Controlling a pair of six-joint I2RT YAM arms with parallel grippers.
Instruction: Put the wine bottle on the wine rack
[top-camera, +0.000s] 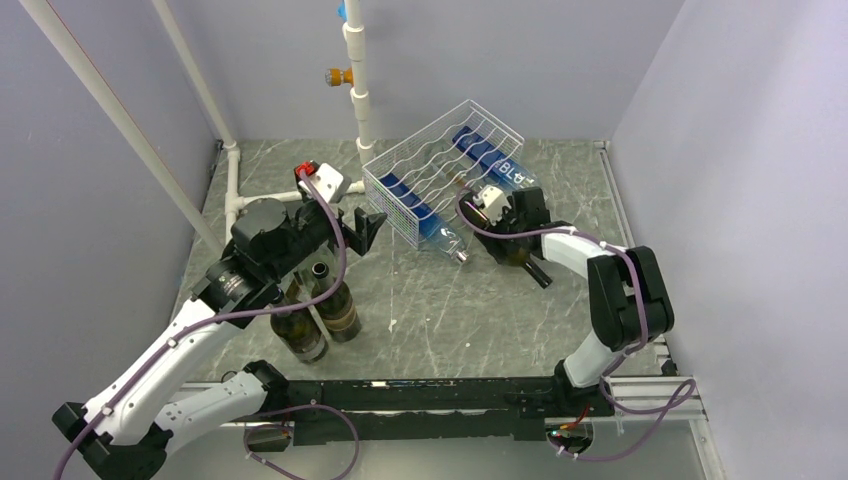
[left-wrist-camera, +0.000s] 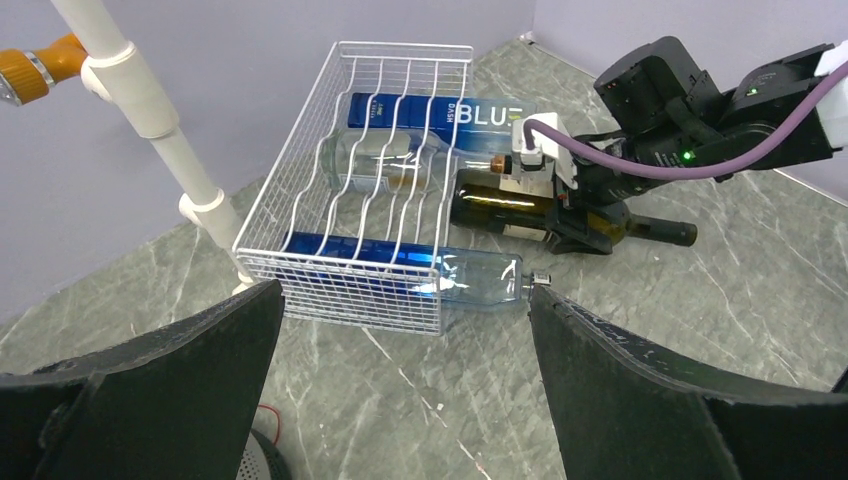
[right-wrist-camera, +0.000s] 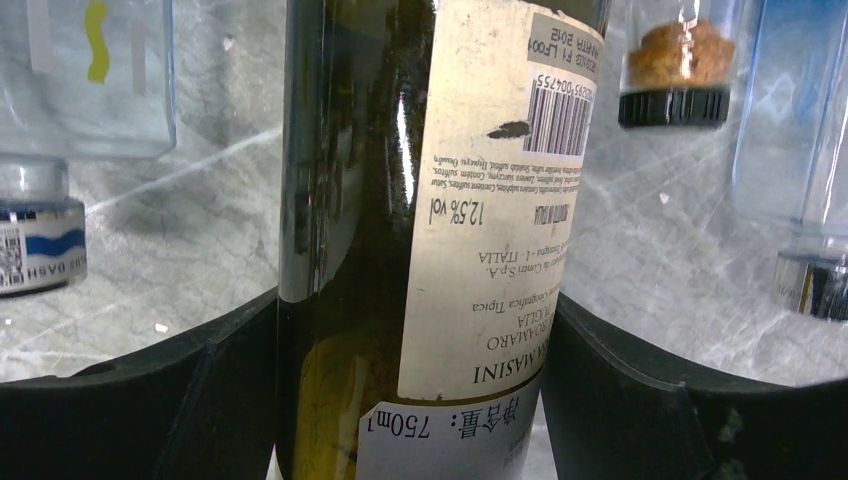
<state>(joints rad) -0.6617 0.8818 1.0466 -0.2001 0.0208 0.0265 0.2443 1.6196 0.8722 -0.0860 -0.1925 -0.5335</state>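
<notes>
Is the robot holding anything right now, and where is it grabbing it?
Yes. The right gripper clamps the dark green wine bottle around its labelled body, not the neck. The left gripper is open and empty.

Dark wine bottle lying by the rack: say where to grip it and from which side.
Grip the dark wine bottle on its wide labelled body, from above, spanning its width: it lies on its side, neck pointing away from the wine rack. The right gripper straddles it there.

glossy dark glass wine bottle (right-wrist-camera: 340, 250), matt paper label (right-wrist-camera: 490, 230), white wire wine rack (left-wrist-camera: 340, 295), smooth marbled table (top-camera: 450, 320)
</notes>
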